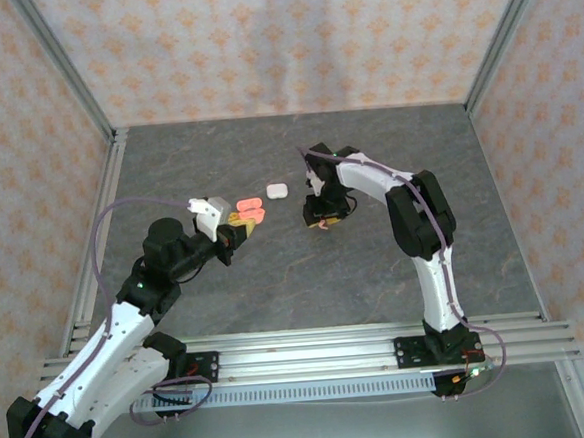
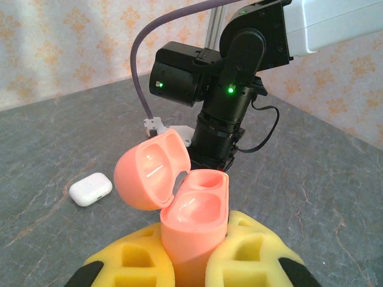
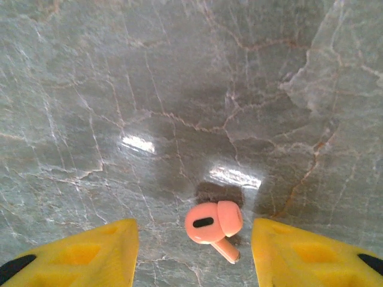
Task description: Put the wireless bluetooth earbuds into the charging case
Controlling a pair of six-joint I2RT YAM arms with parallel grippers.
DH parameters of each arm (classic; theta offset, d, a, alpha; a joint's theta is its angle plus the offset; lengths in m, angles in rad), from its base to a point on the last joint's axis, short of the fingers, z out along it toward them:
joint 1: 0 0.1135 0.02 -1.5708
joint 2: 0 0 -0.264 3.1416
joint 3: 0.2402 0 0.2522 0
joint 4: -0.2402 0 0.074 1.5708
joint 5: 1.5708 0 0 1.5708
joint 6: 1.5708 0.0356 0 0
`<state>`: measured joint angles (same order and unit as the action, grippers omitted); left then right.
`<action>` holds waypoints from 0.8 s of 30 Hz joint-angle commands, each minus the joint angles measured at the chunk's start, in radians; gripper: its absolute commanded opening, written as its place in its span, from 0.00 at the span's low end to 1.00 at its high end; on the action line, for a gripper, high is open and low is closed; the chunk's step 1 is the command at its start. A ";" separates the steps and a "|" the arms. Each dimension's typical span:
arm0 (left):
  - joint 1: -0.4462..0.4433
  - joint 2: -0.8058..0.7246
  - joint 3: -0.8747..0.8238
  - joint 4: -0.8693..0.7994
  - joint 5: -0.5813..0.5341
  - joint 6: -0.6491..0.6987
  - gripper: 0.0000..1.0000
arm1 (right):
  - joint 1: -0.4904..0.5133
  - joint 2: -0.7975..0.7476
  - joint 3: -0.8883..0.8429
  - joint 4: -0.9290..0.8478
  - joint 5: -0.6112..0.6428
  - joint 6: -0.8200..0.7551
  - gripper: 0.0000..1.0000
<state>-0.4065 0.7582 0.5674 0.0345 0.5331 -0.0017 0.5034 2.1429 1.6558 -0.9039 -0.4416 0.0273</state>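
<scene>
Left of the white case (image 1: 276, 191) you have your left hand (image 2: 191, 257), clamped on the pink case (image 2: 194, 218). Its yellow fingers (image 2: 134, 263) squeeze the base from both sides. The pink case's lid is hinged open and tipped back to the left in the left wrist view, with both wells of the base facing the camera. From above, the pink case sits just left of the white case and is not touching it.

The white case lies flat on the grey desk (image 1: 386, 132) with its lid closed.

Right of the white case and slightly nearer the arm bases, your right hand (image 3: 192, 242) points down at the desk. It is spread wide and grips nothing. The pink earbud (image 3: 212, 222) lies on the desk in the gap between its two yellow fingers (image 3: 90, 254). It touches neither finger and sits a little closer to the one on the right of the right wrist view, with its stem angled toward the lower right. In the left wrist view you can see the right arm (image 2: 230, 95) standing behind the open pink case.
</scene>
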 commanded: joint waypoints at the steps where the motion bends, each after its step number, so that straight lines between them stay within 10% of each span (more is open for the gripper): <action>1: -0.008 0.000 0.006 0.011 -0.016 0.001 0.00 | 0.002 0.032 0.037 -0.025 0.031 -0.015 0.52; 24: -0.008 0.026 0.002 0.021 -0.022 -0.003 0.00 | 0.041 0.035 0.030 -0.052 0.125 -0.007 0.27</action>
<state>-0.4065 0.7853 0.5674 0.0345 0.5213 -0.0025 0.5297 2.1784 1.6909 -0.9222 -0.3210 0.0021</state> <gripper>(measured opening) 0.110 0.279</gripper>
